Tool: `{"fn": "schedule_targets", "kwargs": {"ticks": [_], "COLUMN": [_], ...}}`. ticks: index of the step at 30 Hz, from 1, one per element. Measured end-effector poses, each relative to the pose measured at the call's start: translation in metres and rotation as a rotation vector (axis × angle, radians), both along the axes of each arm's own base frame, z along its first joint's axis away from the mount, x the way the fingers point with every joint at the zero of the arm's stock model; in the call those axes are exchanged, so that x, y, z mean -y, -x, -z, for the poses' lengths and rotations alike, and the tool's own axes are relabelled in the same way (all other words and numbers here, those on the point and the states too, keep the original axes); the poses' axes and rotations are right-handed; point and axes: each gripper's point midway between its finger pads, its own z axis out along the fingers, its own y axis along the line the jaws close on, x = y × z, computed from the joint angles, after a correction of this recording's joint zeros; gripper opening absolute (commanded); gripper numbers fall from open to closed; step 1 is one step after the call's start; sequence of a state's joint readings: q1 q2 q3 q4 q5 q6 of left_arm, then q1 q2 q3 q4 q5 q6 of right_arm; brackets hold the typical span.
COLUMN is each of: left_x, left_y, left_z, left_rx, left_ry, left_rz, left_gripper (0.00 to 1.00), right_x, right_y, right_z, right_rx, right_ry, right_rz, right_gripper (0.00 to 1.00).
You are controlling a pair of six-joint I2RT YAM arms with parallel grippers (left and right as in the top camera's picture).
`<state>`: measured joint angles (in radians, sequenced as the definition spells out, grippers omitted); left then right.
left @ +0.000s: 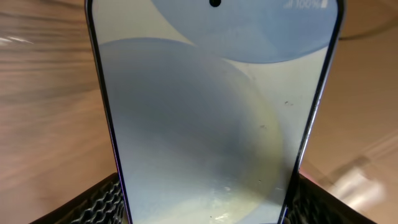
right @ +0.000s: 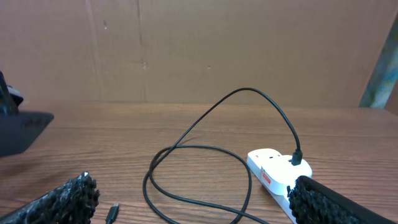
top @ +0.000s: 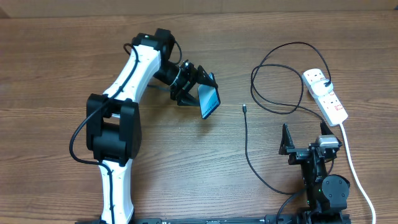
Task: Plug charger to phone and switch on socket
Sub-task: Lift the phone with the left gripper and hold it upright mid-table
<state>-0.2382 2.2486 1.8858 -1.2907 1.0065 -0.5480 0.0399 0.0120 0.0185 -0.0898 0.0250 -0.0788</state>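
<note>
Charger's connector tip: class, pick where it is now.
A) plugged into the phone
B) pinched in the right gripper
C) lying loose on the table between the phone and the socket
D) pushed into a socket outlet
C: the connector tip lies on the table with nothing touching it, away from the phone, which the left gripper holds.
</note>
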Motion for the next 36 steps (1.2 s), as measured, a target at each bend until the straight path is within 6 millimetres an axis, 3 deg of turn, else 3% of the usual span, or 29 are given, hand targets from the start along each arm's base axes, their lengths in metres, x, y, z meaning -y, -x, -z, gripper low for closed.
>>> {"fn": "schedule_targets", "kwargs": {"ticks": [19, 36], "left_x": [-0.013, -0.013], "left_y": [-0.022, -0.027], "left_z": [-0.055, -0.081], "left_rx": [-0.134, -0.156], "left_ry": [0.323, 0.482], "left_rz": [-0.150, -0.164], "left_gripper": [0.71, 0.70], "right_x": [0.000, 0.000], "right_y": [0.000, 0.000], "right_z": [0.000, 0.000], "right_rx": [0.000, 0.001], "right_ry": [0.000, 0.000], "right_rz": [0.000, 0.000], "right_gripper": [1.00, 1.00]}}
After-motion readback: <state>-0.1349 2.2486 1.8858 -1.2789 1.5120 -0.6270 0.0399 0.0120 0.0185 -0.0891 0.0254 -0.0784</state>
